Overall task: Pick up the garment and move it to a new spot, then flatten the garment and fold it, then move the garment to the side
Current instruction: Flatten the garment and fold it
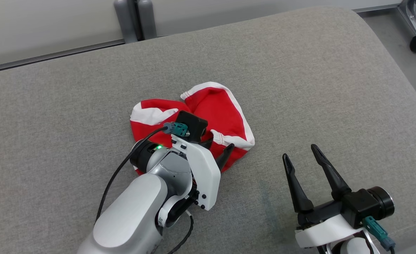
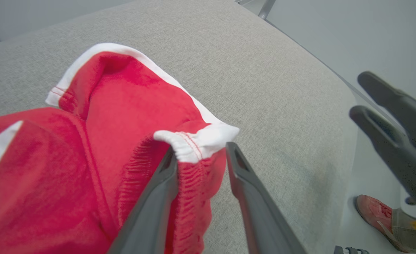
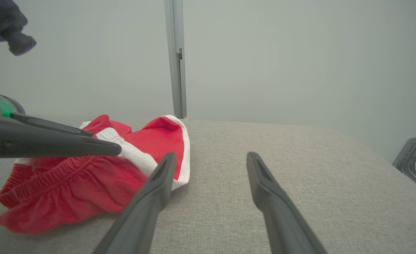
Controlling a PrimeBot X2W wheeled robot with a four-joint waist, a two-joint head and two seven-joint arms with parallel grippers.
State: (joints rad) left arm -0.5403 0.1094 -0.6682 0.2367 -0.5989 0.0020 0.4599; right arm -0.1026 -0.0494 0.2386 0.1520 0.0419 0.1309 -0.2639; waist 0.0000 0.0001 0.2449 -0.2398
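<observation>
left tool [image 2: 201, 152] splayed astride red garment [image 2: 123, 116]

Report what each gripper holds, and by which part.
Nothing held. Left gripper open, straddling the gathered edge of the red garment; right gripper open beside it.

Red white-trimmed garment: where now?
Head view: red garment lies crumpled centrally on the grey fabric cushion, left gripper straddling its near edge, right gripper apart rightward.

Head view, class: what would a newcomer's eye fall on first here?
A crumpled red garment with white trim lies in the middle of the grey cushion. The left gripper is at its near edge, fingers open astride a white-banded fold. The right gripper hangs open and apart from it, at lower right.
</observation>
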